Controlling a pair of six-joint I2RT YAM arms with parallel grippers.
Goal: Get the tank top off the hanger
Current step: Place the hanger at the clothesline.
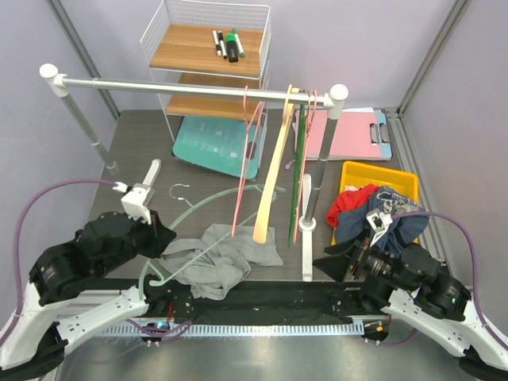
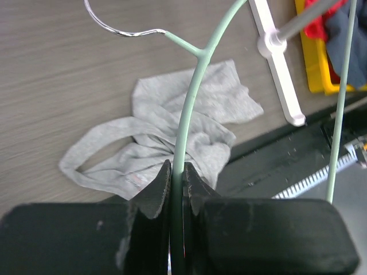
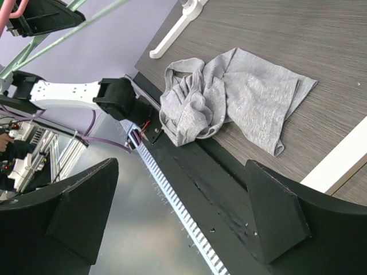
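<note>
The grey tank top [image 1: 216, 259] lies crumpled on the table near the front edge, off the hanger. A pale green wire hanger [image 1: 214, 200] is tilted above it, its metal hook [image 1: 181, 190] pointing toward the back. My left gripper [image 1: 167, 238] is shut on the hanger's wire. In the left wrist view the jaws pinch the green wire [image 2: 192, 97], with the tank top [image 2: 166, 143] lying beneath. My right gripper [image 1: 335, 262] hovers open to the right of the tank top [image 3: 229, 97], with nothing between its fingers [image 3: 180, 212].
A white clothes rail [image 1: 190, 87] spans the table, carrying pink, wooden and green hangers [image 1: 274, 171]. Its right post [image 1: 307, 226] stands between the tank top and my right arm. A yellow bin of clothes [image 1: 379, 202] sits at right. A wire shelf [image 1: 208, 59] stands at the back.
</note>
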